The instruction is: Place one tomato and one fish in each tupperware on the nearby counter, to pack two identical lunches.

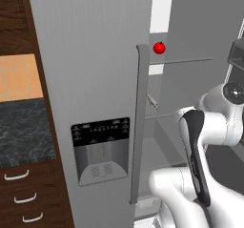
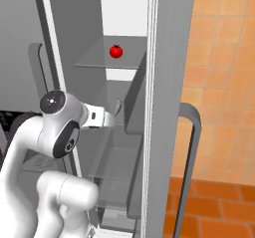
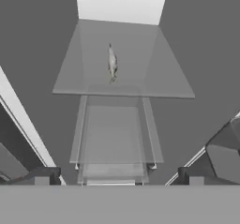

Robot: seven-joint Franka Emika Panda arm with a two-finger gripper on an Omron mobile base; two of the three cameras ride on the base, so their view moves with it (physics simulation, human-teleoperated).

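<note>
Gripper [image 3: 117,176] open wide, empty, aimed into fridge at fish [image 3: 112,63] mid-shelf [image 3: 154,85]. Best approach: go straight in, straddle its thin body, close low. Tomato [image 2: 116,51] waits shelf above.

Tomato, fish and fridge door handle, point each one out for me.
tomato [image 1: 159,47], left base view, middle of the red ball.
fish [image 3: 112,63], hand view, middle of its body.
fridge door handle [image 1: 139,127], left base view, mid-length of the bar.
</note>
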